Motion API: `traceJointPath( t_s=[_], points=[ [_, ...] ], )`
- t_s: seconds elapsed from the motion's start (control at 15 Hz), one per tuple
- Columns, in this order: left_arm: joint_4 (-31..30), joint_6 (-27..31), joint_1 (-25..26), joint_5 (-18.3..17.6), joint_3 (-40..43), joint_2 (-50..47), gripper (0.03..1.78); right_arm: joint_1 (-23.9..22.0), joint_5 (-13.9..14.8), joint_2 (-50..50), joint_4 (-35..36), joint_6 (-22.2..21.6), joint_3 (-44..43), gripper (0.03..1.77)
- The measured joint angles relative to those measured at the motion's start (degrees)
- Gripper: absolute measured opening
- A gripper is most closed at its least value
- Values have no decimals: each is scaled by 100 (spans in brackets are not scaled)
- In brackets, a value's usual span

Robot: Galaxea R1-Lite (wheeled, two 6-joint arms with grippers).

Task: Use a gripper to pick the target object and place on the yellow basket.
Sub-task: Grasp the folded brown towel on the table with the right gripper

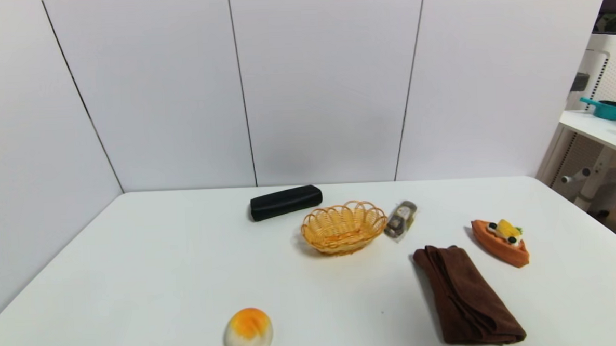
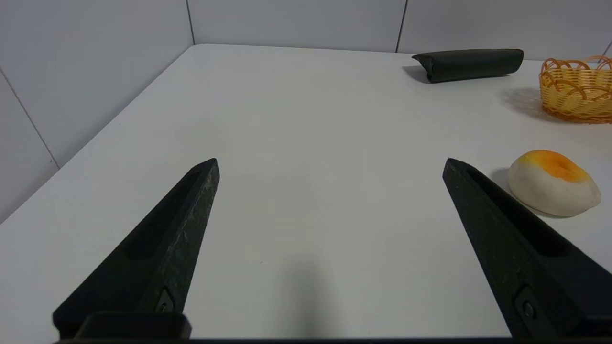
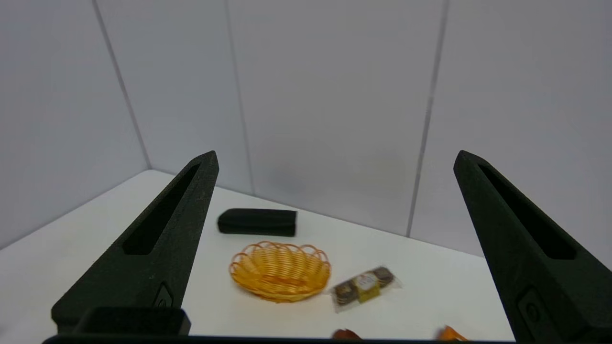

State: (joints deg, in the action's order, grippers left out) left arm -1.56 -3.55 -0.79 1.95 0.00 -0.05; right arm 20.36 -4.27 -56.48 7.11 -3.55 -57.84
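Note:
A dark brown folded towel (image 1: 467,296) lies on the white table at the front right, and only its far tip (image 3: 345,334) shows in the right wrist view. The yellow basket (image 1: 344,227) stands empty near the table's middle; it also shows in the right wrist view (image 3: 280,271) and the left wrist view (image 2: 576,88). My right gripper (image 3: 337,160) is open, raised above the table and facing the basket, with nothing between its jaws. My left gripper (image 2: 330,162) is open too, low over bare table at the left. Neither arm shows in the head view.
A black oblong case (image 1: 286,202) lies behind the basket. A clear packet of chocolates (image 1: 401,219) lies to the basket's right. An orange boat-shaped toy (image 1: 501,241) sits right of the towel. A white and orange egg-shaped toy (image 1: 248,333) rests at the front left. Wall panels close the back.

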Motion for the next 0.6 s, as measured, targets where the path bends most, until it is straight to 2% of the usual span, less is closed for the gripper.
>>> traceJointPath(
  t_s=[0.27,0.4,0.6],
  points=[
    [0,2,2,-2,0,0,169,563,13,-984,-66,-22,-539,170],
    [0,-2,0,-5,0,0,169,653,37,-1380,-144,-39,-621,170],
    [0,-2,0,2,0,0,169,684,55,-1863,-884,-72,-675,170]
  ],
)
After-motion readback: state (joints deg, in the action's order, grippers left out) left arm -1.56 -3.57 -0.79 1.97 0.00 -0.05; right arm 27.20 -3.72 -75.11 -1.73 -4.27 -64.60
